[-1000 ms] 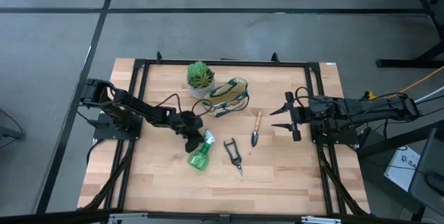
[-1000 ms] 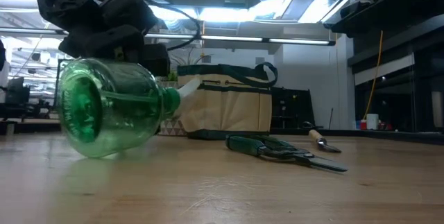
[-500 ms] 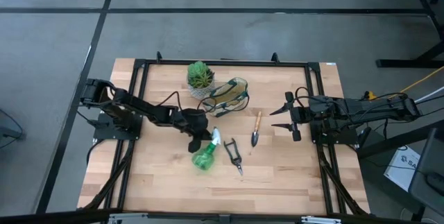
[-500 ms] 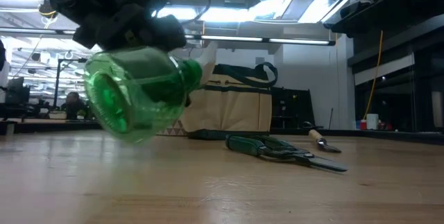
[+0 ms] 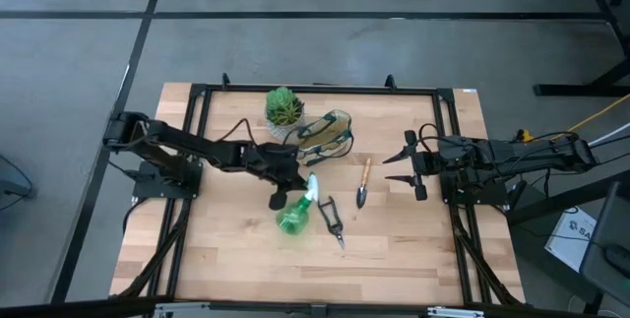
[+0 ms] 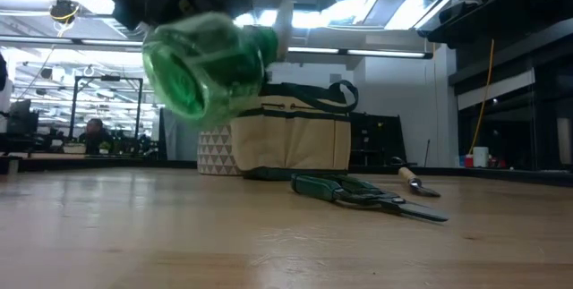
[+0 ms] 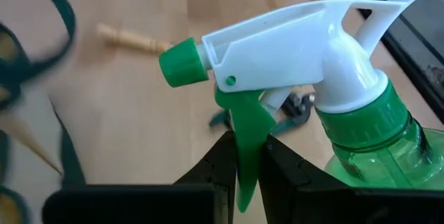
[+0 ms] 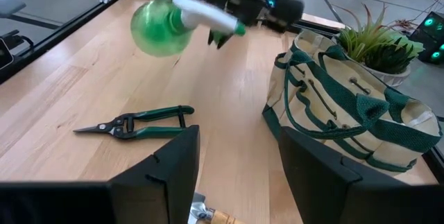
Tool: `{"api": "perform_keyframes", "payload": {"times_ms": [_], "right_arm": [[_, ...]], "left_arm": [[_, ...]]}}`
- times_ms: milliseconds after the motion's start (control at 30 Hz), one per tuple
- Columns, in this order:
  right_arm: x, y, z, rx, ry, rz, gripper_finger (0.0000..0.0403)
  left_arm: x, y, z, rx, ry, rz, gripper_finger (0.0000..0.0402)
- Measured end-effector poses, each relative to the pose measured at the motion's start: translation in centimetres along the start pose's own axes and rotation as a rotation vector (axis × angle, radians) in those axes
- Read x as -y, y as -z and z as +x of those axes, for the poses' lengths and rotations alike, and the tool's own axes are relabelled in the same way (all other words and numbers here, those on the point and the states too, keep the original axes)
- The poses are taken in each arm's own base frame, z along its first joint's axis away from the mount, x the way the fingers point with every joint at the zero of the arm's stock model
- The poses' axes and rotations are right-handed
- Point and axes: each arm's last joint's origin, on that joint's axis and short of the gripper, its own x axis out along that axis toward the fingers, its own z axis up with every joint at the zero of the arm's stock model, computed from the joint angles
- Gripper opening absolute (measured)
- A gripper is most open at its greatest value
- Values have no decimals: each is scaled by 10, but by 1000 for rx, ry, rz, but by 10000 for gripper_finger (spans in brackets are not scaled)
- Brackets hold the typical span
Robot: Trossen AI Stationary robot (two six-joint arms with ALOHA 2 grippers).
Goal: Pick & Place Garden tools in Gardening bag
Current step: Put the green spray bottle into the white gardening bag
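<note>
- Spray bottle hangs clear of the table, its green trigger pinched in the left pincer.
- Bag lies just beyond that pincer, by the plant.
- Shears and trowel lie beside the bottle.
- Right pincer waits wide, empty, past the trowel.

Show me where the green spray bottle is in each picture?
High view: spray bottle at table middle, held by the left gripper.
Low view: upper left, lifted off the table.
Left wrist view: fills the right side, trigger between the fingers.
Right wrist view: upper left, in the air.
Shared landmark: the pruning shears lie beside it, seen in every view.
</note>
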Motion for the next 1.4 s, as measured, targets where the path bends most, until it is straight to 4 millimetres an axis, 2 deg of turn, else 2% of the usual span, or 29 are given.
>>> {"api": "perform_keyframes", "payload": {"times_ms": [367, 533, 867, 1400], "right_arm": [[0, 0, 0, 1, 0, 0, 201], [0, 0, 0, 0, 0, 0, 201], [0, 0, 0, 0, 0, 0, 201], [0, 0, 0, 0, 0, 0, 201]], "left_arm": [[-4, -28, -40, 174, -128, 208, 32], [-9, -41, -52, 282, -212, 317, 33], [-19, -67, -67, 530, -354, 551, 33], [-28, -84, -84, 730, -508, 637, 33]]}}
